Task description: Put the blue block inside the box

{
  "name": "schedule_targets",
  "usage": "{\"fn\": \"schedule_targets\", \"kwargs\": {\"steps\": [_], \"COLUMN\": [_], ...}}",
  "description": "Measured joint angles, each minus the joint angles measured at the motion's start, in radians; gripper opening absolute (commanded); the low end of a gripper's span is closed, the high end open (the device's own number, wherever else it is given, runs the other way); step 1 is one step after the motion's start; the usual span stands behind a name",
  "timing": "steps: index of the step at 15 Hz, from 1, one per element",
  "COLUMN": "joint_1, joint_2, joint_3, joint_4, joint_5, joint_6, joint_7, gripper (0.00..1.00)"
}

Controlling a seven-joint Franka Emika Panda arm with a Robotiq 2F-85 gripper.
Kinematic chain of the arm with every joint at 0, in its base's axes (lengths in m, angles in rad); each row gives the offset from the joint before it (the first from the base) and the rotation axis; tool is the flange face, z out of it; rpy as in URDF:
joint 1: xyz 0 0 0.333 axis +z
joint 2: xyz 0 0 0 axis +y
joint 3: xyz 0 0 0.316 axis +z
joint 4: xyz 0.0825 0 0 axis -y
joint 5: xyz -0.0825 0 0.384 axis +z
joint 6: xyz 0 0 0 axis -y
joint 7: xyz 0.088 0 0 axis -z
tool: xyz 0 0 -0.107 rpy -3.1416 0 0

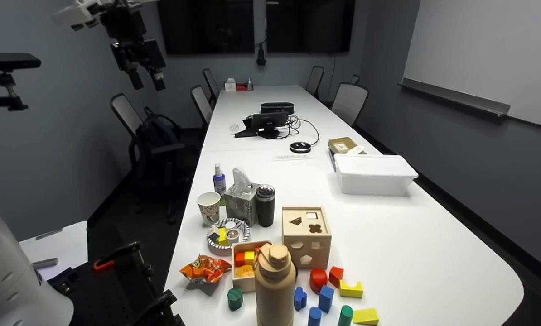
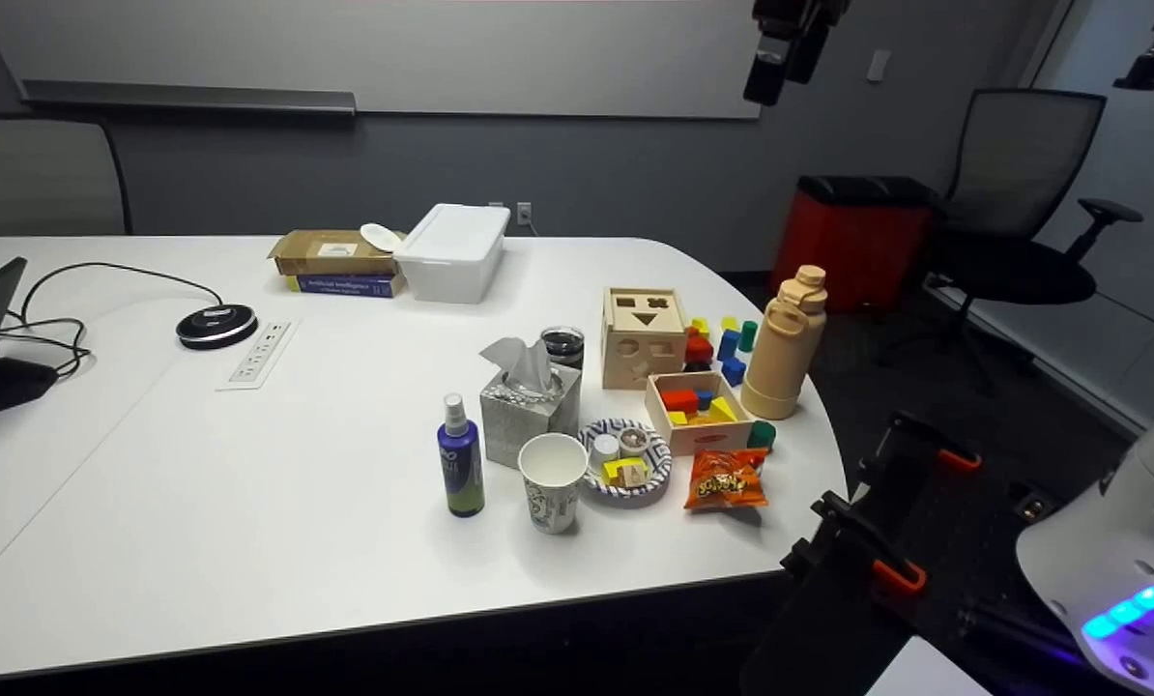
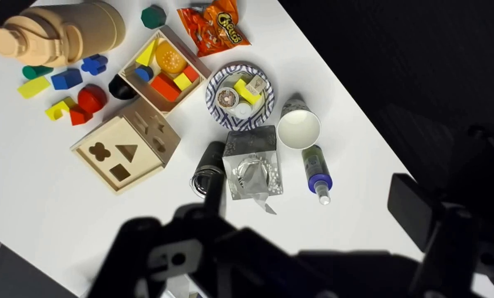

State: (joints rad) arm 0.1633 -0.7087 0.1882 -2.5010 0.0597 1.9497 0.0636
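Above the table (image 1: 388, 244), gripper (image 1: 148, 83) downward, jaws apart

the gripper (image 1: 148, 85) hangs high, pointing down, its 2 jaws wide apart.

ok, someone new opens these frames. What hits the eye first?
Likely the bright loose blocks at the end of the table, beside the sorter box. Then the tan flask next to them and the orange snack bag by the table's edge. The gripper hangs open, high up.

Exterior view lengthwise along surface (image 1: 397, 253), exterior view across it toward whiteboard (image 2: 538, 58), wrist view downward, box (image 3: 114, 160) in all
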Motion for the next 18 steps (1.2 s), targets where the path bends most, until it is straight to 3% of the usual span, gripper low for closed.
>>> {"fn": "schedule_targets", "kwargs": {"steps": [5,10,13,18], "joint_1": [-0.056,-0.144,-0.185,-0.24], "joint_2": [0.119,0.364,0.548,0.815], "joint_3": [-0.162,-0.333,-0.376,-0.378], "joint_4": [-0.001,0.025,0.088,0.24], "joint_5": [-0.056,-0.096,-0.096,-0.074], "joint_6": [0.015,0.149,0.241,0.319], "joint_7": [-0.167,-0.379,-0.454,-0.471], "gripper": [1.0,1.0,1.0,1.0]}}
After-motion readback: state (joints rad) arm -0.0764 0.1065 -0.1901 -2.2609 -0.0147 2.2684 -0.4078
